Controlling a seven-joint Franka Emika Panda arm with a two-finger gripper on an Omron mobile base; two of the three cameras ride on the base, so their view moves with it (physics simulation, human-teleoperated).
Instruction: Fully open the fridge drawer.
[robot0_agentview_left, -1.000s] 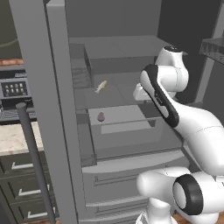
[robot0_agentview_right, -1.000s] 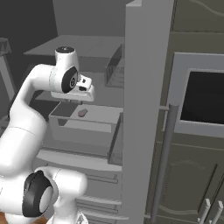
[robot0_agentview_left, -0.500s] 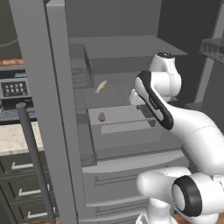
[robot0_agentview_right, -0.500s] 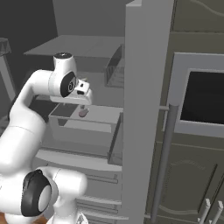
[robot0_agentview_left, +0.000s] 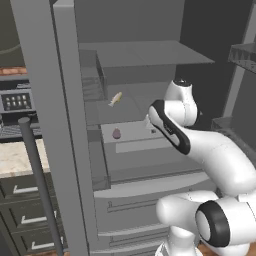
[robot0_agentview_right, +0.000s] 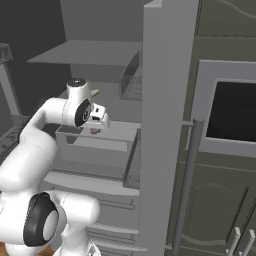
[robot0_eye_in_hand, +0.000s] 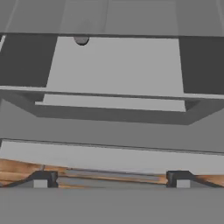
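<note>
While pulled out, the fridge drawer (robot0_agentview_left: 135, 145) holds one small fruit (robot0_agentview_left: 116, 133).

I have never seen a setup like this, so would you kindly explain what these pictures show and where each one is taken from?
This is a rendered kitchen with a white robot arm on a base that can drive. Two pictures come from cameras on that base, behind the arm to its left and right; both look at an open fridge. The third comes from a camera on the hand, looking along the tool, whose two dark tips sit far apart, holding nothing. The light-gray fridge drawer is pulled partly out, and a small dark purplish item lies on its floor. On the shelf behind it lies a small pale yellowish object. The tool hovers above the drawer's front.
</note>
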